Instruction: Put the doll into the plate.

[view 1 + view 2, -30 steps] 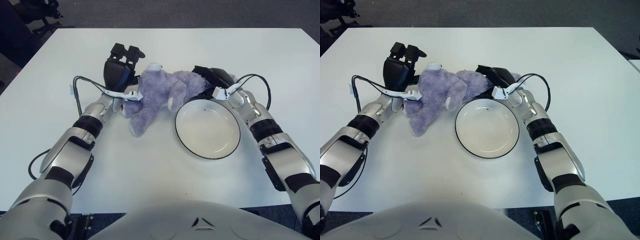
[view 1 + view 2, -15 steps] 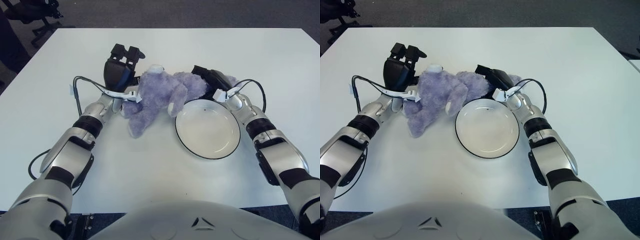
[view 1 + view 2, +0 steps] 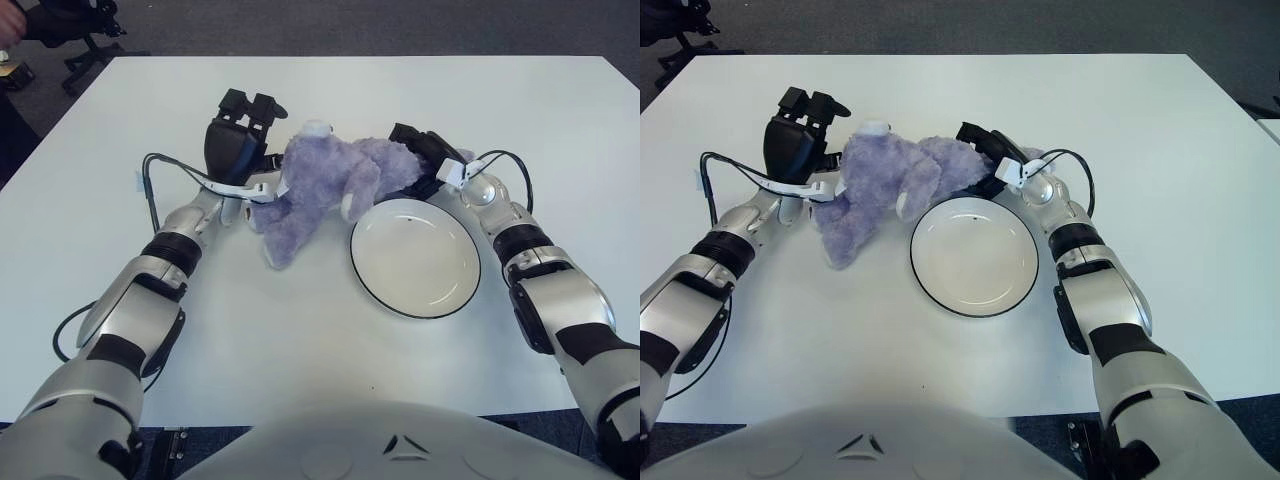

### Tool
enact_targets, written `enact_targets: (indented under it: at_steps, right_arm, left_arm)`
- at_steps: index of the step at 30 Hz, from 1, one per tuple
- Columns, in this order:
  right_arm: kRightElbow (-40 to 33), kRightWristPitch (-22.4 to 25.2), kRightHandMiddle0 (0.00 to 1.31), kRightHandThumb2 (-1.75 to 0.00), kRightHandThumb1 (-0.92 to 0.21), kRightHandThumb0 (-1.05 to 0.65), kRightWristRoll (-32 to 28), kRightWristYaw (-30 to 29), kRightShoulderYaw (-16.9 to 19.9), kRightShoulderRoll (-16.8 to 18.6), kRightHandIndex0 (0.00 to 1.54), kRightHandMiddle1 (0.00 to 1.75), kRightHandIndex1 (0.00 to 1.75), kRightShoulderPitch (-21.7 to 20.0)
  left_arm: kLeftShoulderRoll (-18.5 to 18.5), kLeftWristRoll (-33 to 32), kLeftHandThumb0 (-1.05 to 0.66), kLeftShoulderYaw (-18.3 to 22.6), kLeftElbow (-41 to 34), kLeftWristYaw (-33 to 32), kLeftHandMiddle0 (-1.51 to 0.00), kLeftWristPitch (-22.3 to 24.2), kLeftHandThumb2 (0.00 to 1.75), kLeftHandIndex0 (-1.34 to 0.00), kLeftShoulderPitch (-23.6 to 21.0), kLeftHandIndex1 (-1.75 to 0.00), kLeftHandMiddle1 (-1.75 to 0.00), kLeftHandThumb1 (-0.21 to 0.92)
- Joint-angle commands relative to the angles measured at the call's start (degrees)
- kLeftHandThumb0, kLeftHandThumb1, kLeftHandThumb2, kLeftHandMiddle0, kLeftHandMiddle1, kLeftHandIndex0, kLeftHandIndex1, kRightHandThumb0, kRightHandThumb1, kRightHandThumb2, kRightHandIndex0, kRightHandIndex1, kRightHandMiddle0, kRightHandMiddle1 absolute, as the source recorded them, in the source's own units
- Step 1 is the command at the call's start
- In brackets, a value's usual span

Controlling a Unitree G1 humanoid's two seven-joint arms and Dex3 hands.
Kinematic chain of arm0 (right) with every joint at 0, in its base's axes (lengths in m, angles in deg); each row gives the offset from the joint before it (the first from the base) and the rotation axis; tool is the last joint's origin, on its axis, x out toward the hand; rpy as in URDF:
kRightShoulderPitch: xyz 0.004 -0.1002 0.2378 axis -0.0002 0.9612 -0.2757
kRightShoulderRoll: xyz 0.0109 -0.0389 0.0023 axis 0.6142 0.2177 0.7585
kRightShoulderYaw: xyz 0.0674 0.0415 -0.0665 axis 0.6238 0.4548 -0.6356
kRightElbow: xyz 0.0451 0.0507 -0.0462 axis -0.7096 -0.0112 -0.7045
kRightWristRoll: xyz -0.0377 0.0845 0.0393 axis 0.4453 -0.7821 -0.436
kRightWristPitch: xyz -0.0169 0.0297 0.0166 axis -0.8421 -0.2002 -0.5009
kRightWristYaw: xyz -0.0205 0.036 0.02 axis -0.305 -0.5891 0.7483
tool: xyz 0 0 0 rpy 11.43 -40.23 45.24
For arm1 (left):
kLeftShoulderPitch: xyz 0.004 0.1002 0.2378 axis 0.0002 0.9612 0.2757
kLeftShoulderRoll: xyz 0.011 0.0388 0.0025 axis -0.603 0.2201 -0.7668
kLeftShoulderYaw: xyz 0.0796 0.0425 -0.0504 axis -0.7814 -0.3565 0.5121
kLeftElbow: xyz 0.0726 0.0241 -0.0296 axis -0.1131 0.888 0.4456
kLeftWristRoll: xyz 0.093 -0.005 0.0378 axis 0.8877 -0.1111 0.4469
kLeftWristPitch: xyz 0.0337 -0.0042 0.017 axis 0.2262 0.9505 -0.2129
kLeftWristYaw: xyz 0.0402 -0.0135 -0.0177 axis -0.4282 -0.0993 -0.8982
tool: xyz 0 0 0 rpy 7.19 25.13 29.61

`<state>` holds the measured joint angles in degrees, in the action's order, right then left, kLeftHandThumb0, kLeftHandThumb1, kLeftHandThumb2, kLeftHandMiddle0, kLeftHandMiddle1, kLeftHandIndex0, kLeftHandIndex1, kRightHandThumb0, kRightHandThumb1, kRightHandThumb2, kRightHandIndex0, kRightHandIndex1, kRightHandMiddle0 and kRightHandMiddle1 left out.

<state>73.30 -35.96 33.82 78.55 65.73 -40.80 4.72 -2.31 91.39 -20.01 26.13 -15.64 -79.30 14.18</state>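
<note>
Left eye view, L to R: left hand (image 3: pixel 238 140) is seen upright at the doll's left side, fingers loosely spread, pressed against the plush; nothing is clasped. Doll (image 3: pixel 320 185) lies on the table (image 3: pixel 560 110), touching the plate's far-left rim, not yet inside. Plate (image 3: pixel 415 255) is seen w/ nothing in it. Right hand (image 3: pixel 425 155) is pressed to the doll's far-right side; finger closure can't be told. Task judged early: lift & transfer remain.

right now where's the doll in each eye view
Left eye view: doll left of centre, upper half, up-left of the plate.
Right eye view: doll further left in the picture, again up-left of the plate.
Shared landmark: the plate's dark rim, with the doll between the left hand and right hand.
</note>
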Motion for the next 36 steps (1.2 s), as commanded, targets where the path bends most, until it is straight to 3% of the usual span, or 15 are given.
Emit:
enact_targets:
  at_steps: [1,6,9,14,19,26,31,34,36]
  right_arm:
    - [0.1,3.4,0.41,-1.32,-0.32,0.0,-1.2,2.5,0.8,-1.0,0.58,1.75,1.73,-1.3]
    - [-4.0,18.2,0.4,-1.31,-0.32,0.0,-2.1,7.9,1.5,-1.3,0.6,1.75,1.71,-2.6]
    - [-7.4,23.6,0.53,-1.22,-0.39,0.29,-2.3,9.2,1.6,-1.3,0.55,1.75,1.73,-2.2]
    - [-14.4,32.8,0.58,-1.18,-0.42,0.41,-3.8,12.5,2.2,-1.4,0.52,1.75,1.74,-1.4]
    - [-16.5,36.9,0.59,-1.18,-0.42,0.43,-3.6,14.1,2.1,-1.6,0.52,1.75,1.75,-1.5]
    - [-10.7,41.2,0.61,-1.17,-0.42,0.43,-2.8,21.0,0.8,-3.3,0.52,1.75,1.75,-7.2]
    - [-5.0,40.4,0.63,-1.17,-0.42,0.43,-2.7,29.7,-0.5,-5.1,0.52,1.75,1.75,-11.8]
    - [-3.4,39.5,0.64,-1.17,-0.42,0.43,-2.7,31.8,-0.7,-5.5,0.52,1.75,1.75,-12.9]
    - [-3.2,35.9,0.66,-1.18,-0.42,0.43,-1.0,34.5,-2.6,-6.8,0.53,1.75,1.75,-14.3]
  left_arm:
    - [-1.5,-0.3,0.0,0.9,1.4,-2.5,-0.4,-2.1,0.42,-0.12,0.8,-1.63,-1.49,0.92]
    - [-2.8,1.0,0.0,0.7,3.3,-8.2,-0.39,-5.6,0.42,-0.13,0.2,-1.63,-1.5,0.92]
    - [-3.1,1.6,0.0,0.3,4.1,-10.2,-0.37,-6.3,0.42,-0.14,-0.2,-1.63,-1.51,0.92]
    - [-5.0,8.2,0.0,-2.7,6.9,-25.4,-0.33,-5.3,0.43,-0.16,-2.8,-1.64,-1.54,0.92]
    - [-5.3,11.7,0.0,-3.9,9.6,-32.0,-0.29,-3.8,0.41,-0.24,-5.0,-1.64,-1.5,0.92]
    - [-5.6,14.6,0.0,-3.3,10.0,-32.9,-0.31,-2.7,0.39,-0.29,-6.0,-1.67,-1.42,0.92]
    - [-5.5,15.4,0.0,-3.0,10.1,-32.9,-0.31,-2.6,0.39,-0.29,-6.0,-1.68,-1.4,0.92]
    - [-5.4,15.7,0.0,-2.9,10.1,-32.9,-0.31,-2.5,0.39,-0.28,-6.0,-1.69,-1.4,0.92]
    - [-5.1,16.2,0.0,-3.2,10.1,-32.9,-0.31,-2.1,0.39,-0.28,-6.0,-1.69,-1.4,0.92]
